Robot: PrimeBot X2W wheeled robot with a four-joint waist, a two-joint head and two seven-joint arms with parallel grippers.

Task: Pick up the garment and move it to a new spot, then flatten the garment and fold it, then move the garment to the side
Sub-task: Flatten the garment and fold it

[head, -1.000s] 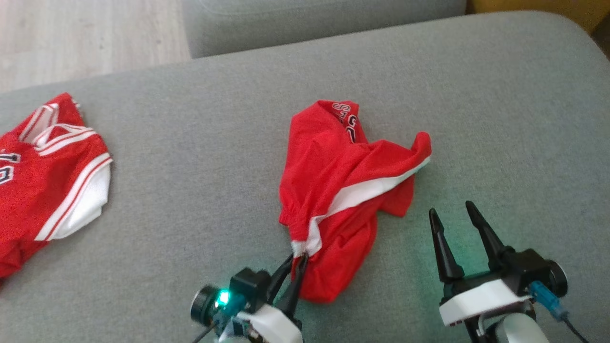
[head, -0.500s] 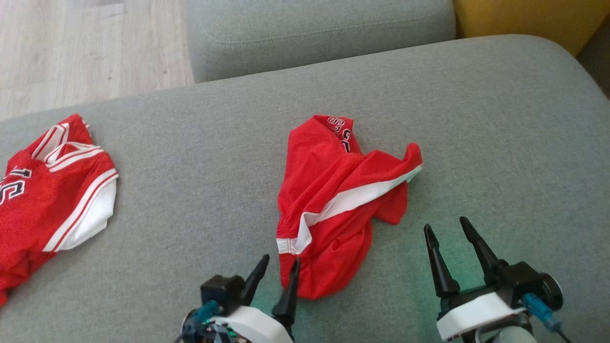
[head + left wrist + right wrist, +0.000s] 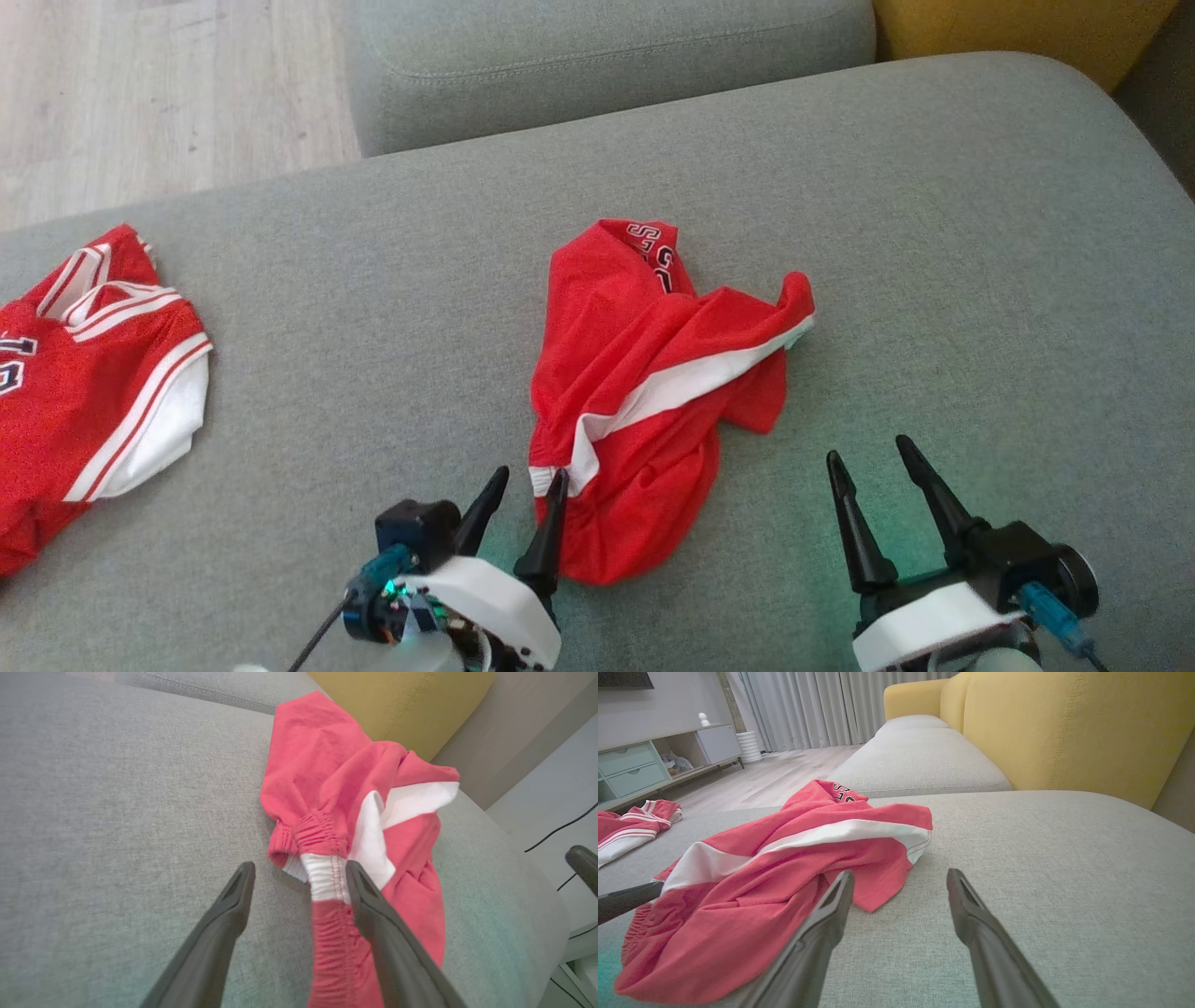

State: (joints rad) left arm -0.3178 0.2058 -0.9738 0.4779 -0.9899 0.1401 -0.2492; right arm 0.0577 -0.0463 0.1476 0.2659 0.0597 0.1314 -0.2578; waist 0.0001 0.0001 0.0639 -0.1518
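Distantly, curtains beyond crumpled garment.

Red garments — two; robot grippers — two.

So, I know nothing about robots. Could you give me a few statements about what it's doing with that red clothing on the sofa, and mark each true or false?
1. The left gripper is clamped on the red garment. False: its fingers stand open, and the elastic waistband lies loose between them.
2. The right gripper is open and holds nothing. True.
3. The red garment is folded into a neat rectangle. False: it lies crumpled on the grey cushion.
4. A red jersey lies off to the robot's left of it. True.
5. The sofa's backrest is yellow. True.
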